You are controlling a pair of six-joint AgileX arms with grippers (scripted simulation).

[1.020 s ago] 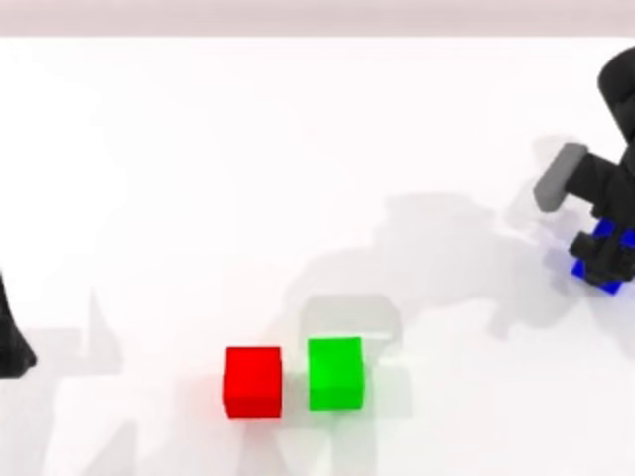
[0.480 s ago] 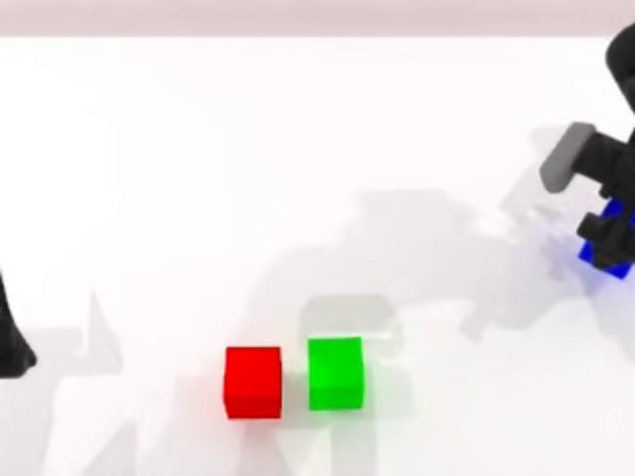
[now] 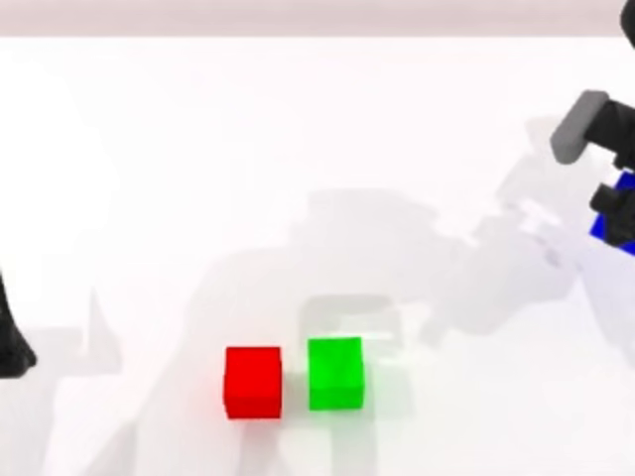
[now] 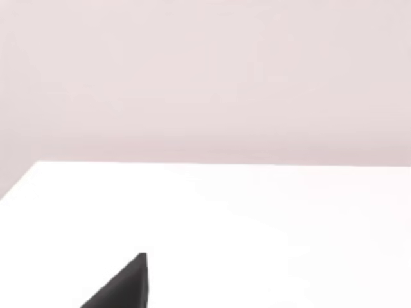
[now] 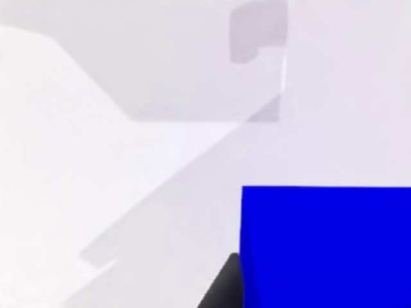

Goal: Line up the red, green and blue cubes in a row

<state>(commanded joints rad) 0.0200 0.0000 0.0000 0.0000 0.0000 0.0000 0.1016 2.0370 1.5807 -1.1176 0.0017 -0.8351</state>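
The red cube [image 3: 253, 382] and the green cube [image 3: 335, 373] sit side by side near the table's front, a small gap between them, red on the left. At the far right edge of the top view, my right gripper [image 3: 617, 206] is shut on the blue cube [image 3: 599, 228] and holds it above the table, its shadow below. The right wrist view shows the blue cube [image 5: 324, 247] filling the space beside one dark finger [image 5: 225, 289]. My left arm [image 3: 10, 337] is parked at the left edge; one fingertip [image 4: 125, 285] shows in its wrist view with nothing near it.
The white table [image 3: 298, 149] runs back to a pale wall. Arm shadows fall across the middle and right of the table. Nothing but the cubes lies on it.
My right gripper has risen with the blue cube, shifting toward the top right of the top view. The red and green cubes and the left arm have not moved.
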